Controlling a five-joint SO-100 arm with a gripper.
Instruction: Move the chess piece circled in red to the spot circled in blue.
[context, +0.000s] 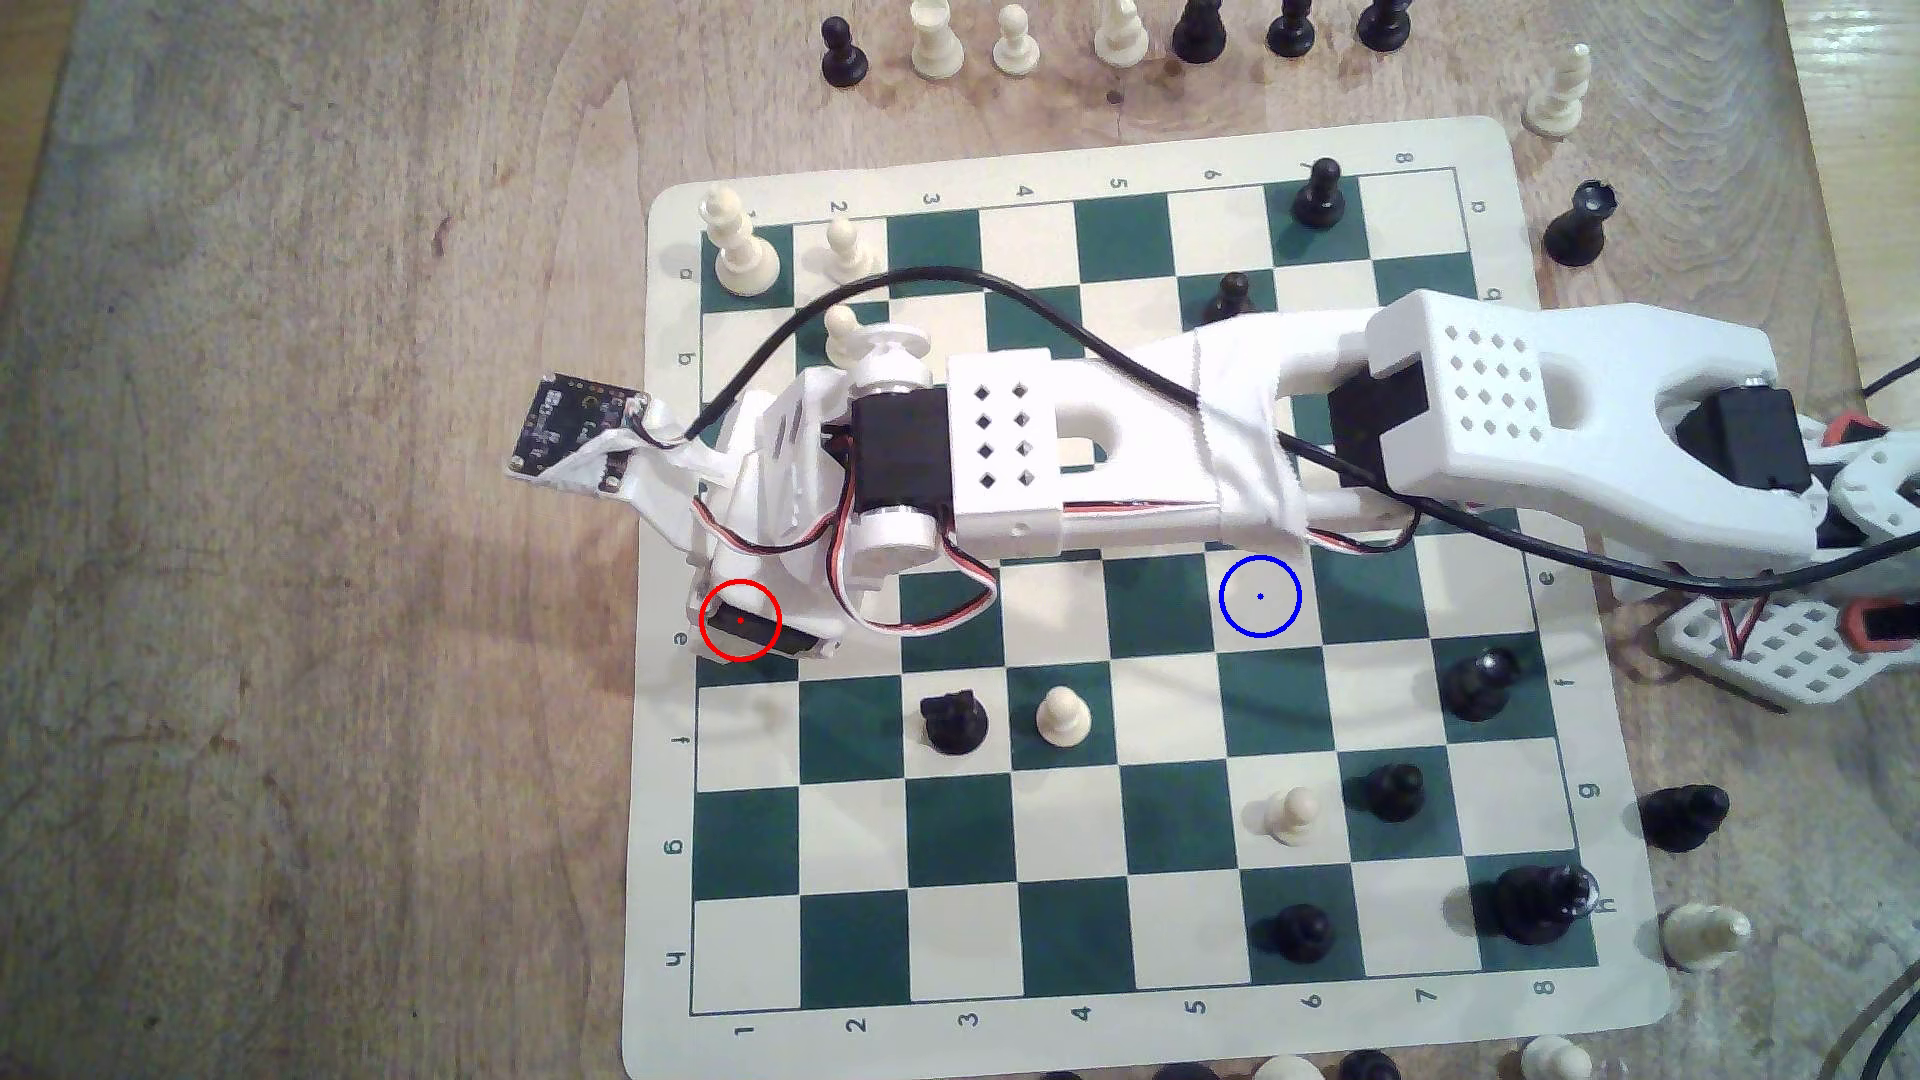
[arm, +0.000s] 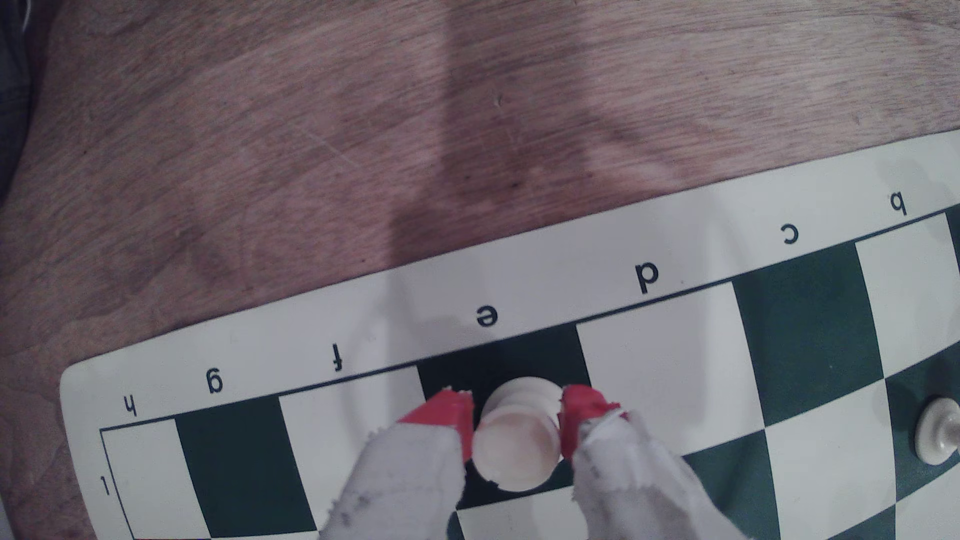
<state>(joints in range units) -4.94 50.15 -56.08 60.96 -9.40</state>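
Observation:
The chess piece circled in red is cream-white and stout with a cup-like top. It stands on the dark green e1 square at the board's edge. My gripper has one red-tipped finger pressed against each side of the piece, shut on it. In the exterior view the gripper and arm cover the red ring, so the piece is hidden there. The spot circled in blue is a bare cream square several columns toward the exterior view's right, just below the arm.
A black knight and a cream pawn stand one row below the path. Another cream pawn and black pieces sit lower right. Cream pieces stand upper left. Captured pieces line the wooden table around the board.

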